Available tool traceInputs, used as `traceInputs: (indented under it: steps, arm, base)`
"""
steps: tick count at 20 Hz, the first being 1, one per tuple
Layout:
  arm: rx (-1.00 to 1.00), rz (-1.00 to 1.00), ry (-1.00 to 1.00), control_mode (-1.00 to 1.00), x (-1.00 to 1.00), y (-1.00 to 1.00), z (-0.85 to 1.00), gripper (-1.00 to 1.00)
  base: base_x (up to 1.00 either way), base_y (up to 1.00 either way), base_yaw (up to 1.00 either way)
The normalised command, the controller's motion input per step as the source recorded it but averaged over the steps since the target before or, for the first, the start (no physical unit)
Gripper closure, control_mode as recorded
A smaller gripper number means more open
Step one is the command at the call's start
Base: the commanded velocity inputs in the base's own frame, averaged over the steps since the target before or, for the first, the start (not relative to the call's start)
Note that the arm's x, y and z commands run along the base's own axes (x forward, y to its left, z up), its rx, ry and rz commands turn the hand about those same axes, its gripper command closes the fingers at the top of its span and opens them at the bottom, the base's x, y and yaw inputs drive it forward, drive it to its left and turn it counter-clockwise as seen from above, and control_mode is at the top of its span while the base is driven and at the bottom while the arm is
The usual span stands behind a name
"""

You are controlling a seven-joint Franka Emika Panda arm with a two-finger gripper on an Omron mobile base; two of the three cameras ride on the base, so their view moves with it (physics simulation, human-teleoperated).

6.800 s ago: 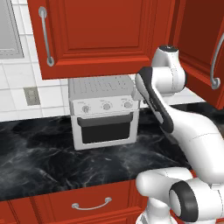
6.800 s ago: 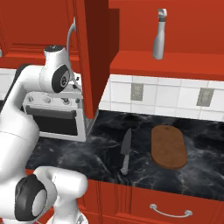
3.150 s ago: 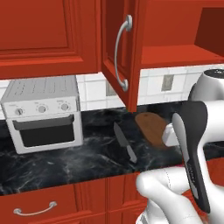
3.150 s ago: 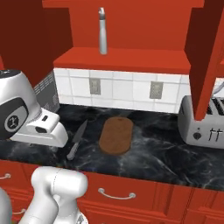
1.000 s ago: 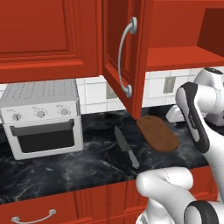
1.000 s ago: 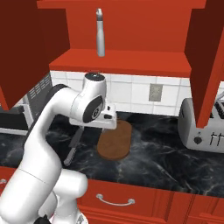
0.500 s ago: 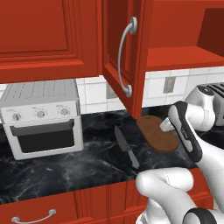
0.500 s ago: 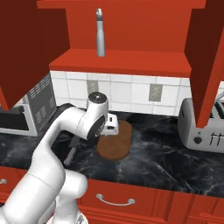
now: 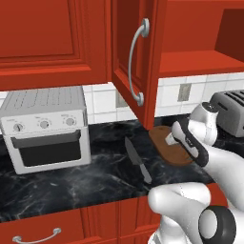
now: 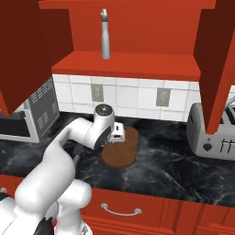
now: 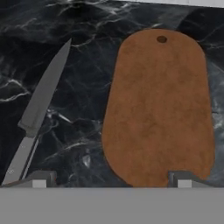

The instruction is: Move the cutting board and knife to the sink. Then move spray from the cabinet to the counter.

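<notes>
Left base view: the arm covers the right part of the cutting board (image 9: pixel 167 147); the toaster (image 9: pixel 230 110) is cut by the right edge. Right base view: the arm hides nearly all of the knife (image 10: pixel 76 158) and the board's left rim; the spray (image 10: pixel 105 34) nozzle is small but visible. Hand view: the knife's handle end runs off the lower left.

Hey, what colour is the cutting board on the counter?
Warm brown, wood-like; the cutting board shows best in the hand view.
</notes>
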Motion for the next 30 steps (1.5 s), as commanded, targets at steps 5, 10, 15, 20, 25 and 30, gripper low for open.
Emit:
traceInputs:
  steps: [5,10,15,20,25,30]
  arm:
    - [0.0,0.0,0.0,-1.0,0.57,0.0,-0.08,-1.0]
    - [0.0,0.0,0.0,-1.0,0.75,-0.07,-0.03,-1.0]
    - [0.0,0.0,0.0,-1.0,0.73,0.0,-0.15,-1.0]
    - [0.0,0.0,0.0,-1.0,0.77,0.0,-0.02,-1.0]
    - [0.0,0.0,0.0,-1.0,0.68,0.0,0.0,-1.0]
    - [0.0,0.0,0.0,-1.0,0.59,0.0,-0.08,-1.0]
  base:
    - [0.0,0.0,0.0]
    - [0.0,0.0,0.0]
    - [0.0,0.0,0.0]
    - [0.0,0.0,0.0]
    - [0.0,0.0,0.0]
    - [0.0,0.0,0.0]
